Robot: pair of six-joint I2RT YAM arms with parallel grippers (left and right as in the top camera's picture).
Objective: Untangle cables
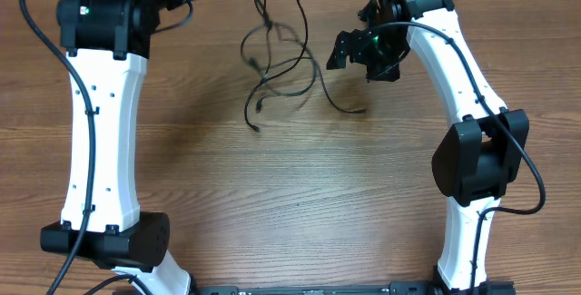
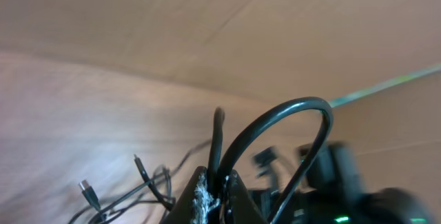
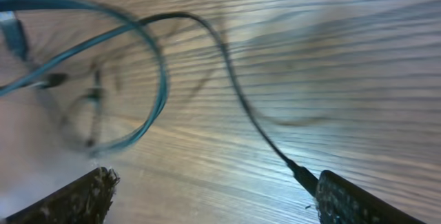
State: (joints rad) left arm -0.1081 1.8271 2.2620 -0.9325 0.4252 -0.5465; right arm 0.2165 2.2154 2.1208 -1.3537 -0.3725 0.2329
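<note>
Left gripper was clenched on one strand of the thin black flexible cables. In the left wrist view that strand arced up in a loop above the pinched fingertips. Right gripper was released, jaws wide apart, nothing between them.

The cables hung as a loose tangle above the brown wood-grain table, far middle, between the two grippers. Some strands rose toward the left gripper at the top edge of the overhead view. One plug end hung above the table at the near side of the tangle. Another strand trailed right, ending near the right gripper. In the right wrist view its plug tip lay just beside one finger; couldn't tell if they touched.
</note>
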